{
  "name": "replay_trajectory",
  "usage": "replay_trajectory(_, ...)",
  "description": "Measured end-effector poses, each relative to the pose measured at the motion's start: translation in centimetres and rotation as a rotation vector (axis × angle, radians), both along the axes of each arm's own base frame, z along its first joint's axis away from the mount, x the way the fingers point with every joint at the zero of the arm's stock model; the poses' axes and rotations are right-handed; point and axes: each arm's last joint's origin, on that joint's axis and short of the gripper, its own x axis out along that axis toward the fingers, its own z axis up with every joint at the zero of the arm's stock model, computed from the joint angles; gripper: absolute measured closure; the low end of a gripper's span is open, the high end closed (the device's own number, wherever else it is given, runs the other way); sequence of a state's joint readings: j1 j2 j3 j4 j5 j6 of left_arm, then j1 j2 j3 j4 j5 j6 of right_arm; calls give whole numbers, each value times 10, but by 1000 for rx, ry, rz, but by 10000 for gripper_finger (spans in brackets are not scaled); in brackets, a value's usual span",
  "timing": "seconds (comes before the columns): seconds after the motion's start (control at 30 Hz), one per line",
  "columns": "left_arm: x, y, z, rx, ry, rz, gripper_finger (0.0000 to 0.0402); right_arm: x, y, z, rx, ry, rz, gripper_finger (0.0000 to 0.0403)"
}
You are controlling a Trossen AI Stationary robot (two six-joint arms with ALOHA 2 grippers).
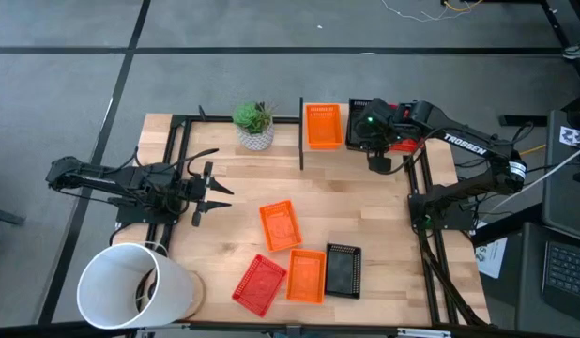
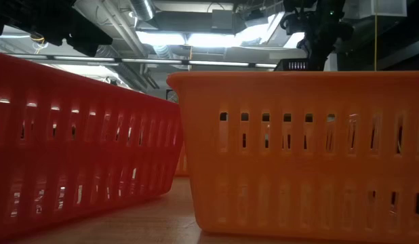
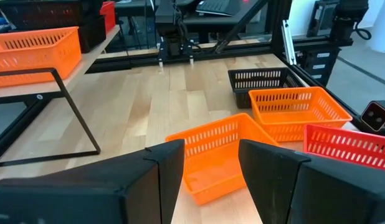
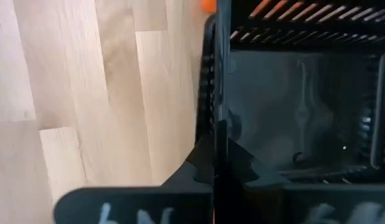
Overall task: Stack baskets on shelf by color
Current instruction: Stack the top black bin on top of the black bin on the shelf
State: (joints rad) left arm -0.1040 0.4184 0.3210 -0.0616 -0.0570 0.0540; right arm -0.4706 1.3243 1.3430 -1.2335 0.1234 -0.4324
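Two baskets fill the low view, a red basket (image 2: 74, 149) beside an orange one (image 2: 304, 156). Far off at the shelf (image 1: 360, 145), the right claw (image 4: 217, 168) is pinched shut on a black basket's (image 4: 292, 93) wall, placing it, I think. Next it should let go. The left claw (image 3: 205, 174) waits, partly wide, empty, facing a loose orange basket (image 3: 220, 152) whose long side lies slanted.

On the table (image 1: 365, 216), the shelf (image 1: 339, 148) runs along the 12 o'clock edge, with three baskets (image 1: 323, 126) on it and the plant pot (image 1: 256, 127) at its 9 o'clock end. Another basket (image 1: 280, 225) lies near the table's centre. Toward 6 o'clock, three more baskets (image 1: 306, 275) sit side by side in a row. The bucket (image 1: 130, 286) lies at the 7 o'clock corner.
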Motion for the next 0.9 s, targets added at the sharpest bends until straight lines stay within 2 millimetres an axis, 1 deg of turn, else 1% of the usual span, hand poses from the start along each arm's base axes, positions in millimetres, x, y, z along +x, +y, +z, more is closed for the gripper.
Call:
replay_trajectory(0.13, 0, 0, 0, -3, 0, 0, 255, -2, -4, 0, -7, 2, -27, 402)
replay_trajectory(0.23, 0, 0, 0, -23, 1, 4, 255, -4, -7, 0, -9, 3, -45, 390)
replay_trajectory(0.63, 0, 0, -1, -25, 8, 5, 255, -5, -10, 0, -33, 15, -61, 270)
replay_trajectory(0.73, 0, 0, -1, -26, 8, 5, 255, -5, -11, 8, -84, 12, -78, 255)
replay_trajectory(0.9, 0, 0, -1, -52, 10, 9, 255, -6, -11, 25, -109, -26, -82, 250)
